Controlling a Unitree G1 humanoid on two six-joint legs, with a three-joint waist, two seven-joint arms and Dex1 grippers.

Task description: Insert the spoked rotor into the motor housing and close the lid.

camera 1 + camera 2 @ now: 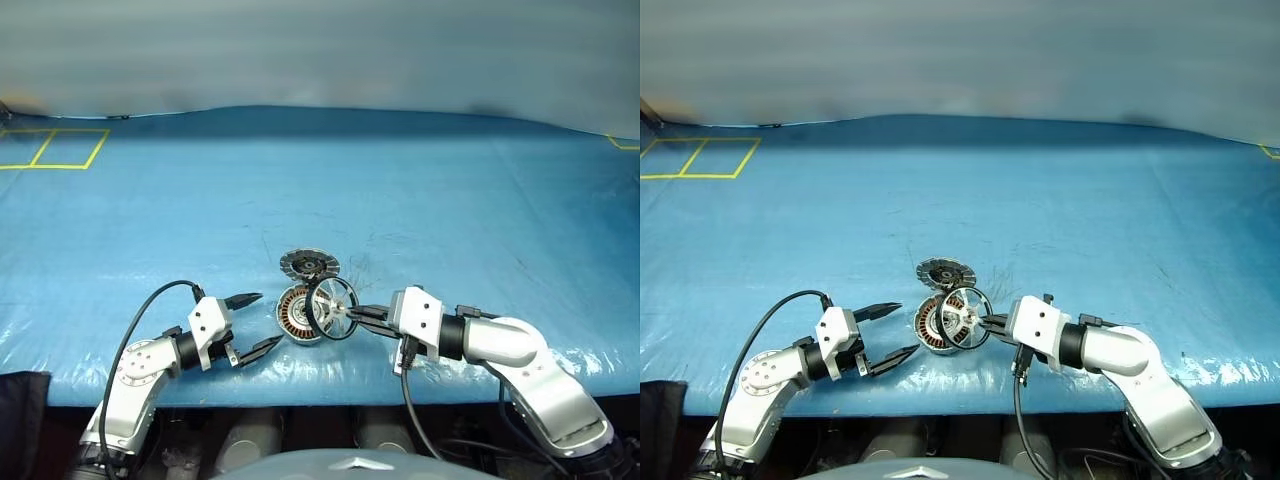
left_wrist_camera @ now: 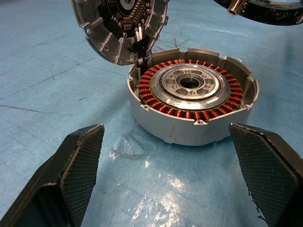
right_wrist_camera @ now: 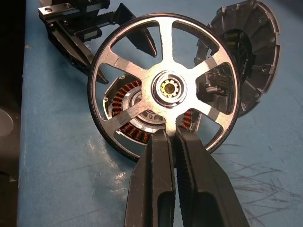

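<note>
Dark-rimmed spoked rotor with silver spokes, held upright just right of the round silver motor housing, pinched by one spoke in the clamped right gripper. Probably stiff, light, slippery; rim hold safer. Slotted lid hinged open; left gripper spread, empty.

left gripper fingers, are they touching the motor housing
Apart. The left wrist view shows both fingers spread wide, with bare blue table cover between them and the motor housing.

On the table, the housing sits between two grippers, lid open behind it, rotor held upright just at its right.
</note>
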